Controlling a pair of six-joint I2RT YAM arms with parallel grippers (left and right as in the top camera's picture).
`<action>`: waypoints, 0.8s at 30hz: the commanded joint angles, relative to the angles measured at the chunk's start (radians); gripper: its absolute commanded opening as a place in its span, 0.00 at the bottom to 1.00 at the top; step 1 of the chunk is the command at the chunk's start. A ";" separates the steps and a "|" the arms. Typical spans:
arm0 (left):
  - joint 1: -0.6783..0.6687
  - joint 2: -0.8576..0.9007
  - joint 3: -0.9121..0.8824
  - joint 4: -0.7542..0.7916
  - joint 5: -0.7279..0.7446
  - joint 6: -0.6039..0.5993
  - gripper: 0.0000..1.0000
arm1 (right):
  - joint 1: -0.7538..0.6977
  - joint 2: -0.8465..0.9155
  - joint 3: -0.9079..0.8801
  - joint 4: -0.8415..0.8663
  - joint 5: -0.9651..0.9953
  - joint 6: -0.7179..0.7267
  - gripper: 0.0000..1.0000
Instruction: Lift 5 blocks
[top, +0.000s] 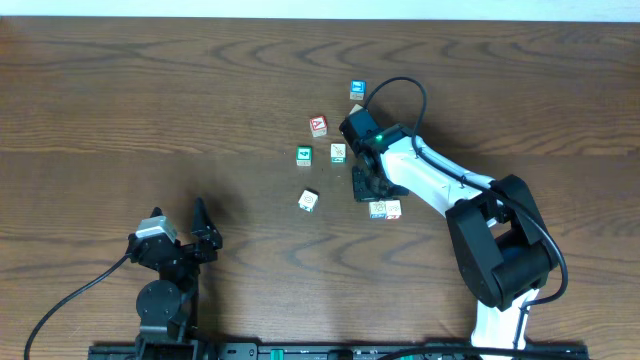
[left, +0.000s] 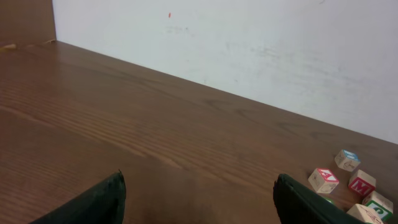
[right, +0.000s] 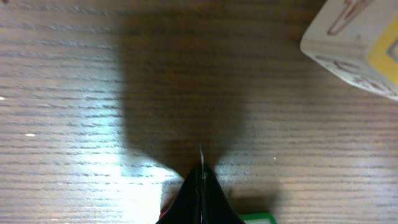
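- The desk (top: 150, 90) is dark brown wood with strong grain. In the left wrist view a pale wall (left: 249, 43) stands along its far edge.
- The right arm (top: 440, 180), white and black, reaches from the lower right corner toward the middle of the desk, where the cubes lie.
- The left arm (top: 160, 255) sits folded at the lower left, well apart from every cube.
- The left pincer (top: 205, 228) is released. Its two dark fingers stand wide apart with nothing between them, over bare wood (left: 199, 179).
- The right pincer (top: 365, 185) is clenched. Its fingers are pressed together to a single point with nothing gripped, pointing down at the desk (right: 200, 186).
- The blocks all rest on the desk; none is lifted.
  - A pair of cream blocks (top: 385, 209) sits side by side, just on the near side of the right pincer.
  - A tilted cream block (top: 308, 200) lies to the right pincer's left.
  - A cream picture block (top: 339, 152) lies just beyond the right pincer.
  - A yellow-faced block (right: 357, 46) shows in the upper right of the right wrist view, apart from the fingertips.
- A green-faced cube (top: 304, 155) sits just left of the cream picture block.
- A red-faced cube (top: 318, 125) lies farther back.
- A blue-faced cube (top: 357, 91) lies farthest back.
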 joint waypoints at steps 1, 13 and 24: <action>0.005 -0.004 -0.018 -0.042 -0.006 -0.002 0.77 | -0.002 0.002 0.006 -0.008 0.006 0.033 0.01; 0.005 -0.004 -0.018 -0.042 -0.006 -0.002 0.76 | -0.008 0.002 0.006 0.079 0.031 -0.022 0.14; 0.005 -0.004 -0.018 -0.042 -0.006 -0.002 0.77 | -0.087 0.001 0.007 0.258 0.026 -0.197 0.24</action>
